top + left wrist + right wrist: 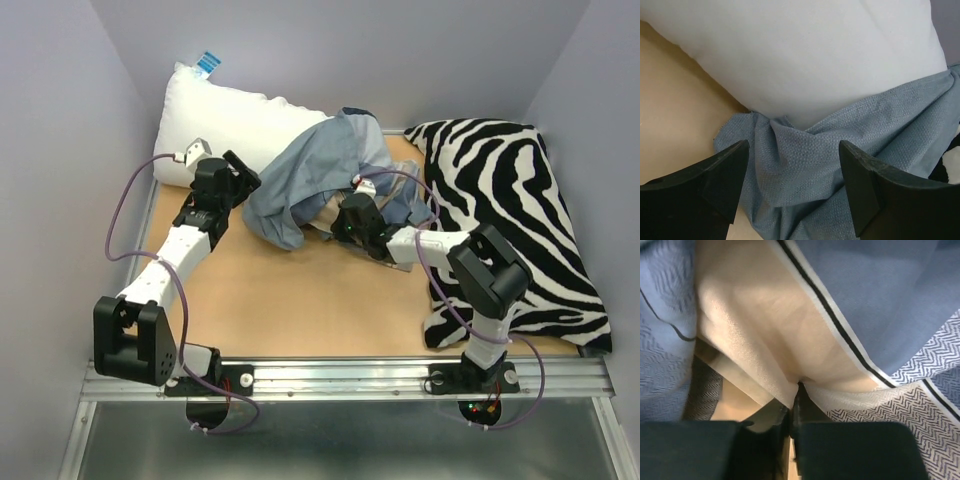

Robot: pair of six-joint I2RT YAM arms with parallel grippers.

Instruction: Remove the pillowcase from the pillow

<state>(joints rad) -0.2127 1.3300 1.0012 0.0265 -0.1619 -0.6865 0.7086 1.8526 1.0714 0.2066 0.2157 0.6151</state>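
Top view: pillowcase [305,185] bunched at frame centre, sleeving only the right end of the white pillow [225,120] at upper left. Left wrist: left claw [795,170] spread before the blue folds. Right wrist: right claw [795,390] pinching the tan stripe; best drawn steadily rightward, off the pillow.

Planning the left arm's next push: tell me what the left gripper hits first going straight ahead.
The left gripper would probably meet the bunched blue pillowcase first, the white pillow just behind; depth is hard to judge.
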